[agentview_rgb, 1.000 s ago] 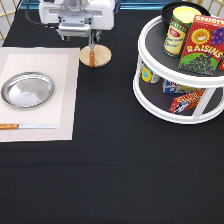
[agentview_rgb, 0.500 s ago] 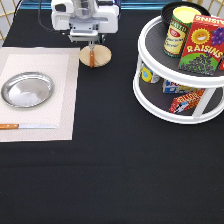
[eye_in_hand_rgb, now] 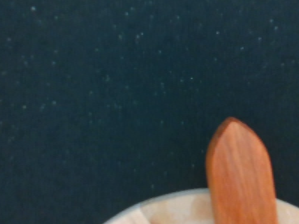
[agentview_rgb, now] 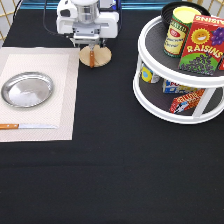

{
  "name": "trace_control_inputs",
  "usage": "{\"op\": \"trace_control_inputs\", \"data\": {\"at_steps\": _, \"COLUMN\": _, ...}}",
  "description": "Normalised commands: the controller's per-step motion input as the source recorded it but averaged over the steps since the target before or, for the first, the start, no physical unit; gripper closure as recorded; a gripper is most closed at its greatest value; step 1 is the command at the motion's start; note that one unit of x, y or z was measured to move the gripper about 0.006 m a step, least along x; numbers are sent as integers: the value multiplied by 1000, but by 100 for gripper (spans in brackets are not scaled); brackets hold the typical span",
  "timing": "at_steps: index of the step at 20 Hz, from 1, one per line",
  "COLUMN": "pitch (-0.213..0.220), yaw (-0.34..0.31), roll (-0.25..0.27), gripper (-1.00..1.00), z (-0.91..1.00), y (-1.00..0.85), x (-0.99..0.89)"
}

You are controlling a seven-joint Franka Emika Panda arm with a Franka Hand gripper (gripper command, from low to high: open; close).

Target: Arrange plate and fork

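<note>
The shiny silver plate (agentview_rgb: 27, 90) lies on a pale placemat (agentview_rgb: 60, 100) at the exterior view's left. The fork (agentview_rgb: 92, 56) lies on a flat round wooden disc (agentview_rgb: 101, 57) near the exterior view's top, with its brown handle showing. My gripper (agentview_rgb: 90, 44) hangs straight over the fork and disc, close above them. The wrist view shows the tip of the fork's brown handle (eye_in_hand_rgb: 240, 170) resting on the disc's edge (eye_in_hand_rgb: 168, 210) over the black cloth.
A wooden-handled knife (agentview_rgb: 27, 126) lies on the placemat below the plate. A white two-tier turntable (agentview_rgb: 180, 75) at the exterior view's right holds a can (agentview_rgb: 176, 30) and a raisins box (agentview_rgb: 202, 45) on its upper tier and packets on its lower tier. The table is covered in black cloth (agentview_rgb: 110, 170).
My gripper has shifted a little toward the exterior view's right and come down over the fork and disc. Plate, knife and fork have not moved.
</note>
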Motion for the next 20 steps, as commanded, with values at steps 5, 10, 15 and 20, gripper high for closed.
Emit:
{"op": "trace_control_inputs", "data": {"at_steps": 5, "pitch": -42, "yaw": 99, "roll": -5, "gripper": -100, "z": -145, "y": 0, "x": 0}}
{"op": "trace_control_inputs", "data": {"at_steps": 10, "pitch": -34, "yaw": 112, "roll": -3, "gripper": -100, "z": -265, "y": 0, "x": -138}}
{"op": "trace_control_inputs", "data": {"at_steps": 15, "pitch": -24, "yaw": 107, "roll": -13, "gripper": -100, "z": -225, "y": 0, "x": -152}}
{"op": "trace_control_inputs", "data": {"at_steps": 20, "pitch": -23, "yaw": 88, "roll": -13, "gripper": -100, "z": -87, "y": -22, "x": -69}}
